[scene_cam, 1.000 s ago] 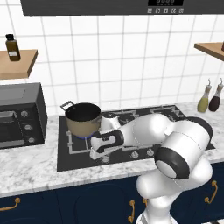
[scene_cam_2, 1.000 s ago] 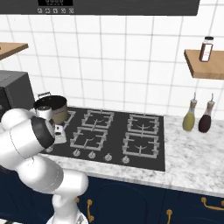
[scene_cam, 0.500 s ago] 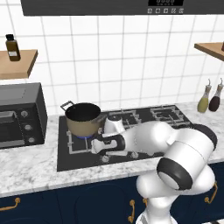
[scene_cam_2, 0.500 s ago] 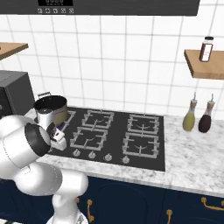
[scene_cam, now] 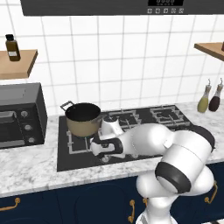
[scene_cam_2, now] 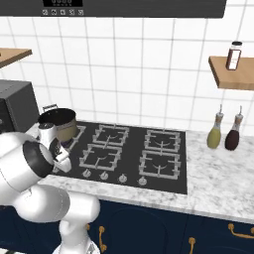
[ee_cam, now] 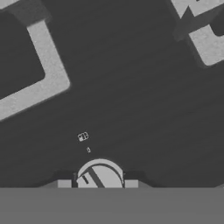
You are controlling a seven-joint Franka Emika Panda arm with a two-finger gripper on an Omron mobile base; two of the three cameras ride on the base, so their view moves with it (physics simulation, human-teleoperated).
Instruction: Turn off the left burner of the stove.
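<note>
The stove is a wide black cooktop set in the marble counter. Its left burner carries a brown pot on the big grate. My gripper hangs low over the stove's front left strip, just right of the pot. In the hand view my gripper stands open, with a round silver knob between the two fingertips and a small gap on each side. Pale grate bars cross the top of that view. The right base view has the stove with its knob row along the front.
A boxy black countertop oven stands left of the stove. Two bottles sit at the counter's back right. Wooden shelves hang on the tiled wall, and a hood runs overhead. My own arm blocks the stove's left end from the right.
The hand has sunk lower toward the stove's front left strip. The arm's elbow has swung right and down. The pot and stove have stayed put.
</note>
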